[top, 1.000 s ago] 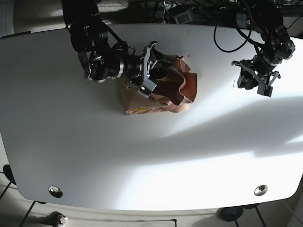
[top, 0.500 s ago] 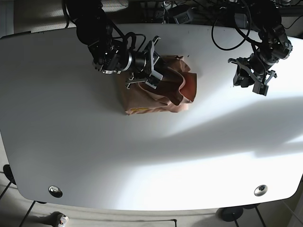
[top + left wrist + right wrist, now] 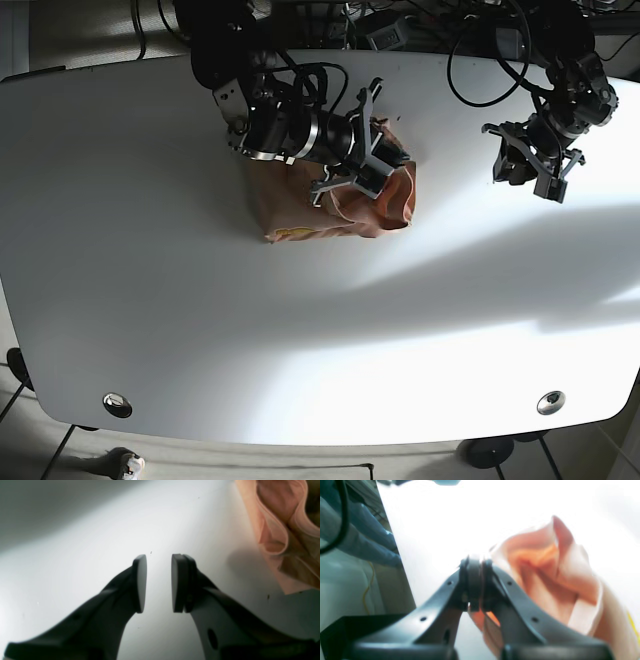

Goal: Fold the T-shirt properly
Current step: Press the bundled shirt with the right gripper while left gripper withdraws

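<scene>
Right hand's got the shirt, left one's just hanging out

The black right hand [image 3: 475, 585] is pinched tight on a fold of the crumpled peach cotton T-shirt [image 3: 335, 205], bunched mid-back on the white surface [image 3: 200, 320]. The black left hand [image 3: 158, 582] hovers well apart, pads slightly parted, holding nothing.

Quick count of what's there: one T-shirt [image 3: 335, 205], peach-orange, bunched up on the far-middle part of the one white table [image 3: 200, 330]. Two black grippers total: the right gripper [image 3: 385, 165] over the shirt, and the left gripper [image 3: 520, 165] off at the far right of the table. Two round metal fittings are set into the near edge, one at the near left [image 3: 117, 404] and one at the near right [image 3: 550, 402].
</scene>
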`<control>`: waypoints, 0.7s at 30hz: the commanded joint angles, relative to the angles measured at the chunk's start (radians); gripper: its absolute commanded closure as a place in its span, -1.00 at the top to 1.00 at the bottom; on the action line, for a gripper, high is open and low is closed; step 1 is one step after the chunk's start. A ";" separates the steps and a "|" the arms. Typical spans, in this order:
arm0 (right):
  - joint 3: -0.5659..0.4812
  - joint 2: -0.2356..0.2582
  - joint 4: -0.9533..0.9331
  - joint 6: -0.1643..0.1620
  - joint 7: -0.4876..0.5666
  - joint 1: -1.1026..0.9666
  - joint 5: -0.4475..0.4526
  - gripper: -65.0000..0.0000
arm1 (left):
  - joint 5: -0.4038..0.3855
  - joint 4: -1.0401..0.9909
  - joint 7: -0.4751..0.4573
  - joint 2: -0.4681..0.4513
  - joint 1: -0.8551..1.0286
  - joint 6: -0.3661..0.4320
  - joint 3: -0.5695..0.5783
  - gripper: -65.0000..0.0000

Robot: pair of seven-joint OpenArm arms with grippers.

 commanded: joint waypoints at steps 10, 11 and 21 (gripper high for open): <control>-0.091 -0.102 -0.224 -0.003 0.093 0.066 0.021 -0.73 | -0.016 0.020 -0.022 -0.016 0.014 -0.001 -0.007 -0.55; -0.088 -0.101 -0.209 -0.003 0.093 0.066 0.021 -0.52 | -0.016 0.020 -0.022 -0.016 0.014 -0.001 -0.007 -0.55; 0.081 -0.077 -0.065 -0.001 0.091 0.072 0.023 0.43 | -0.013 0.074 -0.022 -0.018 0.005 -0.001 0.149 -0.53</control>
